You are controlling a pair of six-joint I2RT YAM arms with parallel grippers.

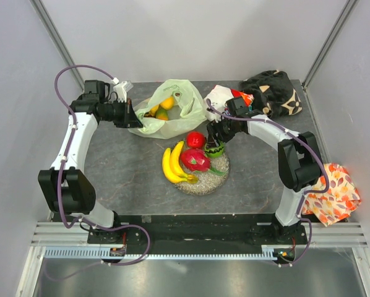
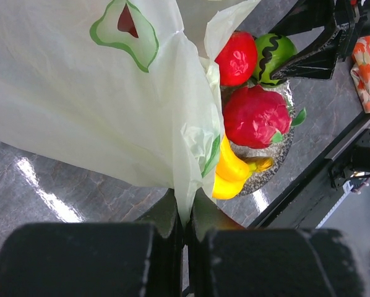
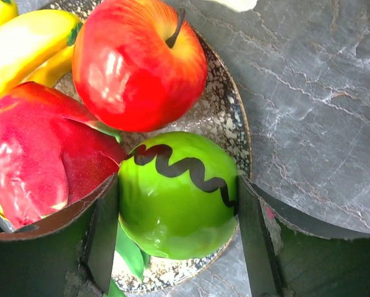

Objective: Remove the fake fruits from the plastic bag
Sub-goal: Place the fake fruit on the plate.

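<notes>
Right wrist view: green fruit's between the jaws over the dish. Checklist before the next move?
1. Right gripper jaws touching both sides of the green fruit: ok.
2. Green fruit over the speckled dish: ok.
3. Green fruit seated on the dish, not hanging: cannot tell.
4. Left gripper shut on the plastic bag edge: ok.
5. Plastic bag emptied: not ok, yellow and orange fruits inside.
</notes>
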